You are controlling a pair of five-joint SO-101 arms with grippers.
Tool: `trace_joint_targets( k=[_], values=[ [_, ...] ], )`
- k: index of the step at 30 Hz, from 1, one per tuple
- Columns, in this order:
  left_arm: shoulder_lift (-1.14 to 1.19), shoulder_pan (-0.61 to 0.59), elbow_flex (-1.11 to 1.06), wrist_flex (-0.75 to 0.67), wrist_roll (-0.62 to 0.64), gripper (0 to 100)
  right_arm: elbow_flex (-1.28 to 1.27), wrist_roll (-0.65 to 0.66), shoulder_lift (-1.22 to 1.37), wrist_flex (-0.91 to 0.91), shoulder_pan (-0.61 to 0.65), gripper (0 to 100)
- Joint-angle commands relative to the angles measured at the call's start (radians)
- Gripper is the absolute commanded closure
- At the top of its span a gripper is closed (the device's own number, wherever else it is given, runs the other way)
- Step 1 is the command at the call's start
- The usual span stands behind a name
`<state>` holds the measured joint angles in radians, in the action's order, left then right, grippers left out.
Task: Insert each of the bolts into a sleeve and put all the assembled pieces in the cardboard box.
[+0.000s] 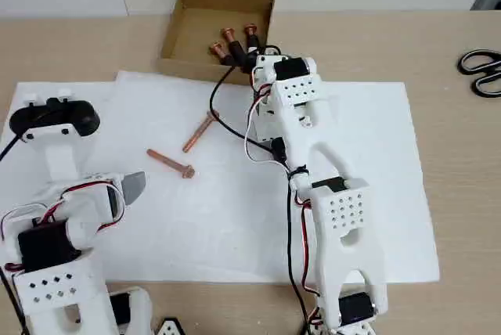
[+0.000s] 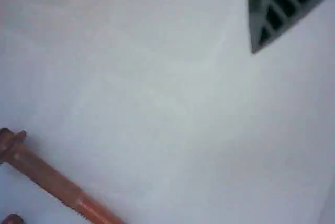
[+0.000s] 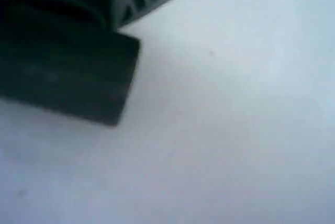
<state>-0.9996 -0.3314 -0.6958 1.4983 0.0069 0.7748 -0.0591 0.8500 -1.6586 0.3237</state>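
**Operator:** Status of the right gripper (image 1: 257, 63)?

**Technician:** It is low over the white sheet, short of the cardboard box (image 1: 196, 28), where three assembled pieces (image 1: 233, 44) lean against the near wall. Its opening cannot be determined, nor whether it holds anything. A dark block (image 3: 63, 77) sits close to its camera and cannot be identified.

**Operator:** And the left gripper (image 1: 133, 186)?

**Technician:** It is low over the white sheet (image 1: 235, 225), near the closer bolt (image 1: 171, 163). Its opening cannot be determined. No item is seen in it.

**Operator:** Parts outstanding?

**Technician:** Two bare bolts lie flat on the sheet, the second bolt (image 1: 199, 132) nearer the box. Probable reason: both await sleeves. The left arm's position suits a pickup of the closer one.
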Motion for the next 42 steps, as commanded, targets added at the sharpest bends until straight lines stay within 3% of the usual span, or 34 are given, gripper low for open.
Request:
trace_joint_targets(
  k=[1,7,13,20,26,35,42],
  values=[
    [-0.015,-0.005,0.013,0.006,0.005,69,0.005,-0.002,-0.077,-0.022,0.007,99.5],
    [0.011,-0.002,0.073,0.063,-0.002,69,-0.012,0.0,-0.302,-0.024,0.005,99.5],
    [0.272,-0.002,0.249,0.097,-0.083,69,-0.146,0.006,-0.524,-0.019,0.002,99.5],
    [0.735,0.17,0.553,0.094,-0.221,69,-0.233,0.219,-0.657,-0.016,-0.001,99.5],
    [1.154,0.321,0.858,0.054,-0.319,69,-0.265,0.222,-0.676,-0.016,-0.082,99.5],
    [1.717,0.334,1.438,0.06,-0.325,70,-0.265,0.224,-0.677,-0.018,-0.174,99.5],
    [2.015,0.371,1.862,0.172,-0.325,79,-0.265,0.224,-0.676,-0.015,-0.168,99.5]
  ],
)
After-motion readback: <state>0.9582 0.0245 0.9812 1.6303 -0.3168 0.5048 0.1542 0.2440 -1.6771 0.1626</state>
